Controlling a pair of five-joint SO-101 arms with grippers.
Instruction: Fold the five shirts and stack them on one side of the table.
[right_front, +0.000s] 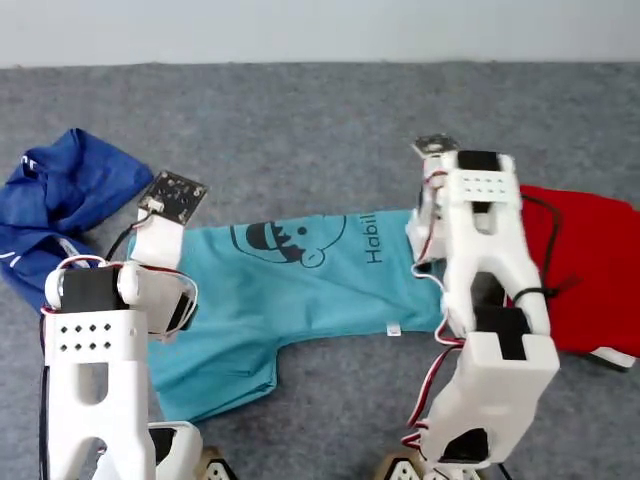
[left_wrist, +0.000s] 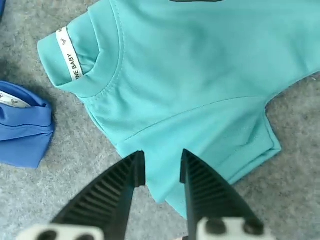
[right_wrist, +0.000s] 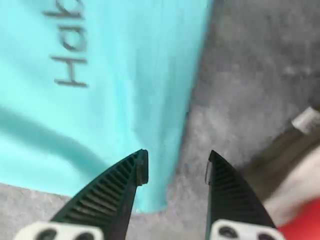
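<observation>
Lying spread on the grey carpet-covered table (right_front: 300, 120), the turquoise knit shirt (right_front: 300, 290) stretches sideways between the two arms, with its collar toward the left arm and its hem toward the right. A dark cartoon drawing (right_front: 280, 242) and a line of dark lettering (right_wrist: 70, 55) mark its chest. A white neck label with small dark print (left_wrist: 69, 54) stands up inside the collar, and a small white tag (right_front: 394, 328) shows at the hem.

The left gripper (left_wrist: 161, 165) hangs over the shirt's shoulder near one short sleeve, its black ribbed jaws apart with nothing between them. The right gripper (right_wrist: 176, 165) is also parted and holds nothing. It straddles the hem edge, one finger above the fabric and the other above bare carpet.

A crumpled royal-blue shirt (right_front: 60, 205) lies just beside the collar, on the left arm's side of the table. A red shirt (right_front: 585, 265) lies beyond the hem, partly under the right arm.
</observation>
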